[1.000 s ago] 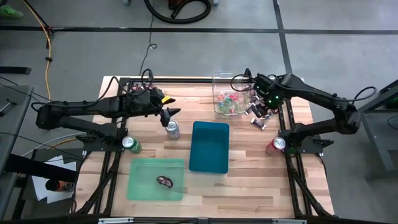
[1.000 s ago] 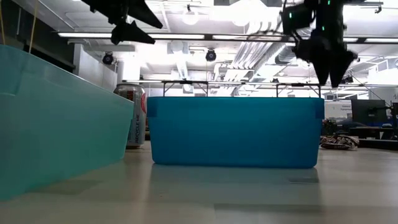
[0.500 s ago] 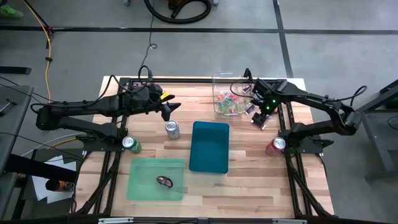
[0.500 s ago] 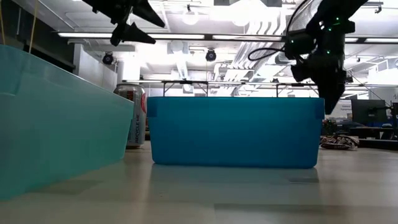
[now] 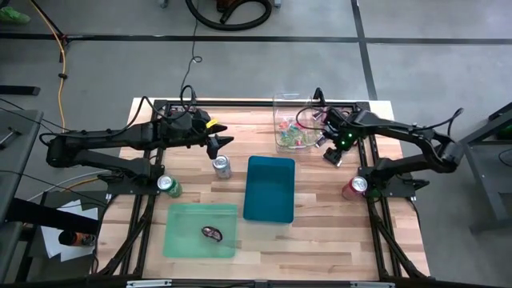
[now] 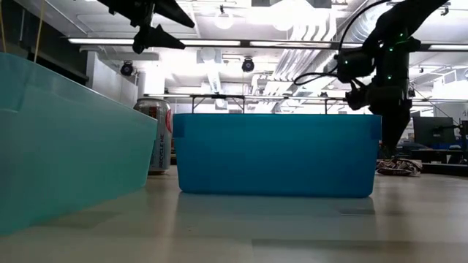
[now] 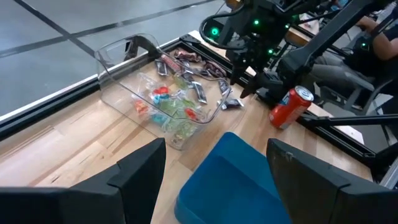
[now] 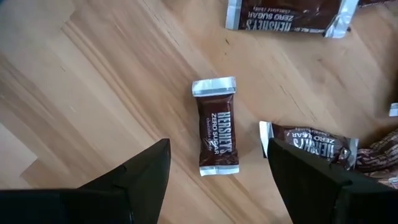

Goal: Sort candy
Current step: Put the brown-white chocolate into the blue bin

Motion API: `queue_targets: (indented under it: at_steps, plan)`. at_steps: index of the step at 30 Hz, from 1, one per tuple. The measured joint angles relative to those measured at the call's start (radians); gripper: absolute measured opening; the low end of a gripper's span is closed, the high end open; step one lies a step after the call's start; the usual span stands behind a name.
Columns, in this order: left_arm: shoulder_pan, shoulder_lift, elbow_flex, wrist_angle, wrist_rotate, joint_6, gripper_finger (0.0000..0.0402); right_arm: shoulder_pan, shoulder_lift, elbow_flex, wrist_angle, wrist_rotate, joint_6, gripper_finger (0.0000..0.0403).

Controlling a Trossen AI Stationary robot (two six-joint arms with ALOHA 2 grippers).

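1. The right pincer (image 5: 331, 157) hangs low over the worktop (image 5: 320, 240), fingers spread wide and holding nothing, directly above a small brown wrapped bar (image 8: 217, 134) lying flat on the wood.
2. More brown bars (image 8: 309, 142) lie just beside it, loose on the worktop.
3. Near them stands a clear bin (image 5: 292, 122) holding bright red and green candy (image 7: 168, 106).
4. The left pincer (image 5: 226, 143) hovers open and empty above a silver can (image 5: 222, 166).
5. A blue bin (image 5: 269, 189) sits mid-worktop; a green tray (image 5: 180, 232) holds one dark piece (image 5: 212, 233).

left end effector (image 5: 225, 145) spread, right end effector (image 5: 330, 157) spread
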Motion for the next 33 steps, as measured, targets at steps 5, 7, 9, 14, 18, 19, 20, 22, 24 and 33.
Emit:
queue_targets:
  at_steps: [5, 7, 9, 14, 18, 19, 20, 22, 24, 33]
  plan:
    - [0.0, 0.0, 0.0, 0.0, 0.027, 0.0, 0.0266, 0.001, 0.05, 0.0, 0.002, -0.001, 0.01, 0.0264]
    - [0.0, 0.0, 0.0, 0.0, 0.038, -0.005, 0.0266, 0.002, 0.081, 0.001, 0.008, 0.0, 0.024, 0.0264]
    - [0.0, 0.0, 0.0, 0.0, 0.042, -0.008, 0.0266, 0.003, 0.118, 0.001, 0.008, 0.019, 0.03, 0.0264]
    - [0.0, 0.0, 0.0, 0.0, 0.041, -0.008, 0.0266, 0.002, 0.204, 0.002, 0.021, 0.026, 0.023, 0.0264]
    - [0.0, 0.0, 0.0, 0.0, 0.041, -0.008, 0.0266, 0.002, 0.263, 0.005, 0.019, 0.025, 0.014, 0.0264]
    - [0.0, 0.0, 0.0, 0.0, 0.041, -0.008, 0.0266, 0.002, 0.275, 0.008, 0.021, 0.025, 0.008, 0.0264]
    - [0.0, 0.0, 0.0, 0.0, 0.041, -0.008, 0.0266, 0.002, 0.286, 0.011, 0.027, 0.024, 0.002, 0.0264]
    - [0.0, 0.0, 0.0, 0.0, 0.041, -0.008, 0.0266, 0.002, 0.309, 0.017, 0.038, 0.025, -0.011, 0.0264]
    - [0.0, 0.0, 0.0, 0.0, 0.041, -0.007, 0.0266, 0.002, 0.326, 0.021, 0.046, 0.026, -0.013, 0.0264]
    - [0.0, 0.0, 0.0, 0.0, 0.04, -0.006, 0.0266, 0.003, 0.358, 0.023, 0.051, 0.06, -0.03, 0.0241]
